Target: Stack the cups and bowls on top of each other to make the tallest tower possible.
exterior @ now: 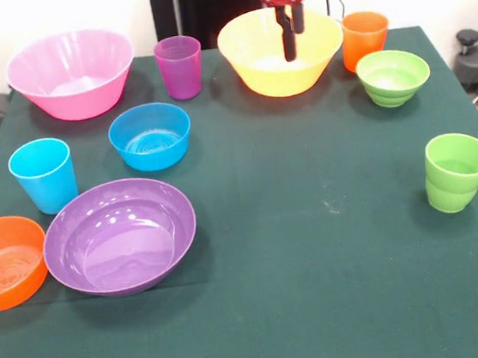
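Hand (293, 41) of mine hangs empty, fingers nearly pressed together, inside the yellow bowl (282, 53) directly beneath, so I judge a careless lift could clip its rim and skid it into the orange cup (365, 39) alongside.

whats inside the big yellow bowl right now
No cup or bowl shows inside the yellow bowl; the gripper hangs in front of it, hiding a strip of the inner wall. The near inner wall is hidden behind the rim.

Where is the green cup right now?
In the front view the green cup stands alone near the table's right edge, below the green bowl, upright and touching nothing.
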Controlling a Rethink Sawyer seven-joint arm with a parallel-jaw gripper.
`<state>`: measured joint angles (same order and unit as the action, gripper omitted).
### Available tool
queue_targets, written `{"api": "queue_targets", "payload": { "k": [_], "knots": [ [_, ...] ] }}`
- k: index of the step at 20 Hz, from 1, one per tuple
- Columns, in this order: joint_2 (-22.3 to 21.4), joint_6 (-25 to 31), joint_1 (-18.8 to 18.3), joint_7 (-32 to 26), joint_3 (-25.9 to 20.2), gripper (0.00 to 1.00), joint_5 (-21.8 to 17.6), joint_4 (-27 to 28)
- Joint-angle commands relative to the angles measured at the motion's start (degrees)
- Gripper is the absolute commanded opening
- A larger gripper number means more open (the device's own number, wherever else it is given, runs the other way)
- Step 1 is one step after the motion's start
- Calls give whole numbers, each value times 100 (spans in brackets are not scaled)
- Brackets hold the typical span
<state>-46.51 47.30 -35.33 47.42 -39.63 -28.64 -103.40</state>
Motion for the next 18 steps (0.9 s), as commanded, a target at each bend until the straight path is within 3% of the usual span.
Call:
{"api": "queue_targets", "payload": {
  "k": [1, 5, 10, 15, 18],
  "knots": [
    [692, -491, 217, 514, 564, 100, -851, -293],
    [783, -532, 134, 224, 538, 100, -968, -366],
    [830, -47, -7, -517, 253, 100, -1061, -386],
    [821, 293, 74, -433, 311, 100, -1097, -273],
    [720, 420, 66, -359, 232, 100, -929, -266]
  ]
}}
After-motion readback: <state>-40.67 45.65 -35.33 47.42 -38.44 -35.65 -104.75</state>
